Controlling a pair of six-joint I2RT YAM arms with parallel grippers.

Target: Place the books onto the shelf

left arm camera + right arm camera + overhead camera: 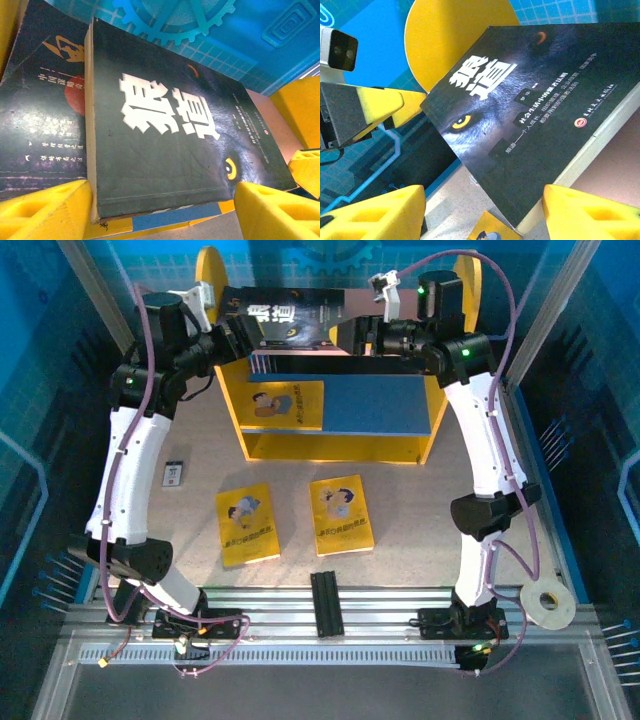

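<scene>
A dark wolf-face book (290, 315) (170, 135) (535, 110) lies flat on the shelf's upper board, on top of another dark book (40, 125). The shelf (345, 450) stands at the back of the table, with a yellow book (287, 405) on its blue lower board. My left gripper (252, 338) (162, 212) is open at the wolf book's left end, one finger on each side of its edge. My right gripper (347, 335) (482, 215) is open at the right end, where the book's corner juts between its fingers. Two yellow books (247, 524) (340, 514) lie on the table in front.
A small white-and-black card (175, 474) lies left of the shelf. A black bar (327, 605) and a tape roll (548, 607) sit at the near rail. Blue walls close in the sides and back. The shelf's round yellow side panel (455, 45) rises to the left of the book.
</scene>
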